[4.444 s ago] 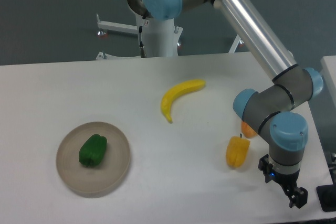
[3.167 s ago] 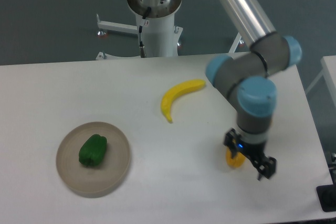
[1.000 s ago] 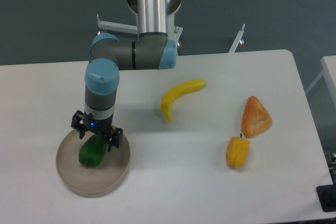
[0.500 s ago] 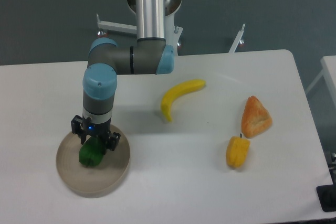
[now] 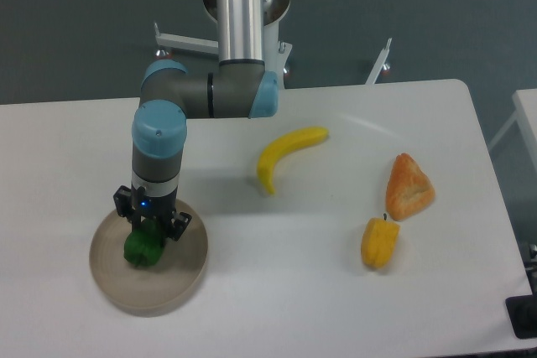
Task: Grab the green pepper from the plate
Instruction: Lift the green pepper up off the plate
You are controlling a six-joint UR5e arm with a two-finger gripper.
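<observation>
The green pepper (image 5: 138,249) lies on the left half of the round beige plate (image 5: 183,277) at the table's front left. My gripper (image 5: 152,230) points straight down over the pepper's upper end, with its dark fingers (image 5: 178,225) pressed against the pepper's sides. It is shut on the pepper, which still rests on the plate. The top of the pepper is hidden behind the fingers and the wrist.
A yellow banana (image 5: 283,154) lies mid-table. A yellow-orange pepper (image 5: 379,242) and an orange wedge-shaped piece (image 5: 409,187) sit at the right. The arm's base column (image 5: 246,6) stands behind the table's far edge.
The arm swung from the table's right side over to the plate. Over the last second the gripper stayed down at the green pepper and its fingers drew in against it.
</observation>
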